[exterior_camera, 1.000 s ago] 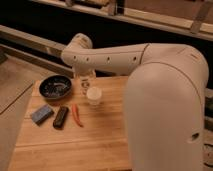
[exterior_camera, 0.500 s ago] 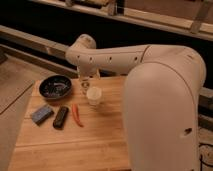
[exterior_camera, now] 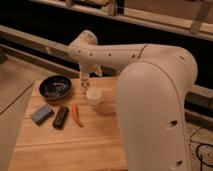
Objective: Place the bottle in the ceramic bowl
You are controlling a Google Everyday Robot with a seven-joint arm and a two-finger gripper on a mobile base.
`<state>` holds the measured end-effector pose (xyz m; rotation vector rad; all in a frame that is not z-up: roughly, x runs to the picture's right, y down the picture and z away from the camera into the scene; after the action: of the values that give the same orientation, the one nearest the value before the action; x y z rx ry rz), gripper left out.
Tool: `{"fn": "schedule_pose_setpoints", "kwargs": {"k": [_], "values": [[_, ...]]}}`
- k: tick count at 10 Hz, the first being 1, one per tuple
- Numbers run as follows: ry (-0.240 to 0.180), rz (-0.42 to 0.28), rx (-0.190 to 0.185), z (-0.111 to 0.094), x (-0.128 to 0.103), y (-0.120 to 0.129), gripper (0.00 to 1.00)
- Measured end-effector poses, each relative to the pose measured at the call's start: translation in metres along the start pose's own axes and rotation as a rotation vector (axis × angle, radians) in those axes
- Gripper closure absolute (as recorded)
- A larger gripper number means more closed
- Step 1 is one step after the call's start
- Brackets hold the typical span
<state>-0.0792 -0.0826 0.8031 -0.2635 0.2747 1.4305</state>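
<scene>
Camera view looks down over my white arm (exterior_camera: 150, 65) to my claw (exterior_camera: 84, 83), which hangs from the wrist high over the pale wooden worktop (exterior_camera: 65, 145). The claw is partly open. I see nothing held in it.

The short, cream-white, round-topped bottle (exterior_camera: 93, 96) stands upright on the worktop with its long axis vertical. It sits well below the claw, a little toward the camera and toward the right of the picture. The two do not touch.

The round, shallow, glossy black-blue ceramic bowl (exterior_camera: 55, 86) rests on the worktop well below the claw too, toward the left of the picture. So the claw is high above bottle and bowl. Inside the bowl I make out only pale speckles; it seems to hold nothing, and the bottle is plainly not in it yet.

My reading is that the coming move turns on that height. The claw must come over the bottle's top and close around its sides, then carry it across to the bowl.

Nearer the camera, well apart from the bottle, lie a slim red chili pepper (exterior_camera: 76, 114), a black rectangular block (exterior_camera: 61, 117) and a blue rectangular pad (exterior_camera: 42, 114), none inside any container.
</scene>
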Motion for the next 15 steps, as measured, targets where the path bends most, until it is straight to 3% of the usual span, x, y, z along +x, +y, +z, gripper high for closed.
{"fn": "schedule_pose_setpoints", "kwargs": {"k": [2,5,15], "values": [[-0.016,-0.001,-0.045,-0.007,-0.007,0.020,0.35],[-0.017,-0.033,-0.101,-0.011,0.003,0.054,0.35],[0.036,-0.040,-0.040,0.010,0.016,0.024,0.35]]}}
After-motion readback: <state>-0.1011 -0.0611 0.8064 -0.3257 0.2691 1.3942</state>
